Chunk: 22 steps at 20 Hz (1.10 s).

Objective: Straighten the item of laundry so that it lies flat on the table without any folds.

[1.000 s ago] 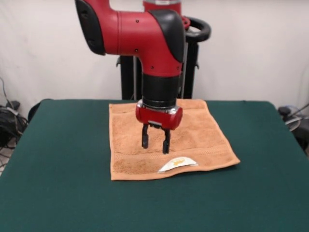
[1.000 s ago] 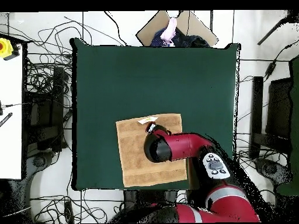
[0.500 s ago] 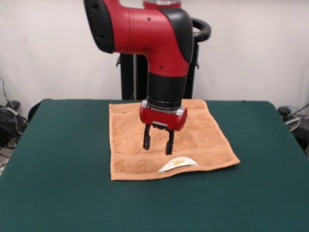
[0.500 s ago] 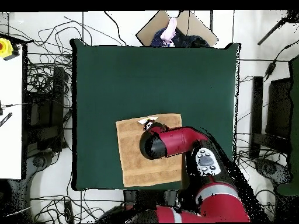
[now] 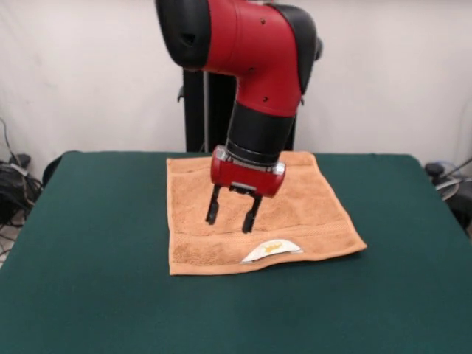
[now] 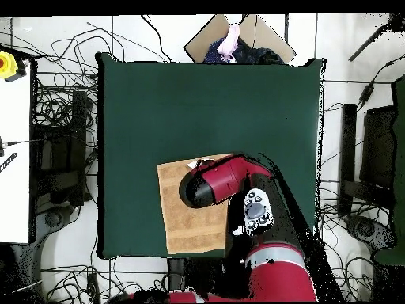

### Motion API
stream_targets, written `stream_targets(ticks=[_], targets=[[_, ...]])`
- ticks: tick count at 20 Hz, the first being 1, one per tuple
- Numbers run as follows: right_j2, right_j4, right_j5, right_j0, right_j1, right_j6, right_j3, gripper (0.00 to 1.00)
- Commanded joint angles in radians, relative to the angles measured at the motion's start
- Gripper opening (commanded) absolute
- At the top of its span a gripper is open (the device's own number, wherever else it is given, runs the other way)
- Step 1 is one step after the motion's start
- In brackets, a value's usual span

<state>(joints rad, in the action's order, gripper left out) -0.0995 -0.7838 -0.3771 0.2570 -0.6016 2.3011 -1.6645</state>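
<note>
I see the orange-tan towel lying spread out on the green table, toward the table's far side in the front view, its back edge close to the table's far edge. It looks flat, with a woven band running near its front edge and a small white label curling up from that edge. My claw hangs just above the towel's front part, tilted a little, its two black fingers spread apart and holding nothing. From overhead, the red arm covers much of the towel. A cardboard box with cloths in it shows at the top edge beyond the table.
</note>
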Motion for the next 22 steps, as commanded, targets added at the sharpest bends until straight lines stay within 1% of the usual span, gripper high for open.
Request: stream_targets(ticks=[1,4,6,8,10,11,12,15,19,22], targets=[[-0.06,-0.114,-0.13,-0.001,-0.037,-0.319,0.104,1.0],[-0.089,-0.127,-0.144,0.008,-0.041,-0.364,0.113,1.0],[-0.084,-0.153,-0.155,-0.01,-0.041,-0.397,0.138,1.0],[-0.083,-0.167,-0.14,-0.02,-0.024,-0.398,0.145,1.0],[-0.144,-0.107,-0.127,0.032,0.033,-0.407,0.12,1.0],[-0.226,-0.024,-0.133,0.105,0.081,-0.428,0.08,1.0],[-0.249,0.002,-0.128,0.126,0.104,-0.43,0.066,1.0],[-0.275,0.06,-0.109,0.145,0.141,-0.379,0.026,1.0],[-0.269,0.09,-0.085,0.127,0.154,-0.311,-0.002,1.0],[-0.279,0.108,-0.078,0.132,0.16,-0.302,-0.021,1.0]])
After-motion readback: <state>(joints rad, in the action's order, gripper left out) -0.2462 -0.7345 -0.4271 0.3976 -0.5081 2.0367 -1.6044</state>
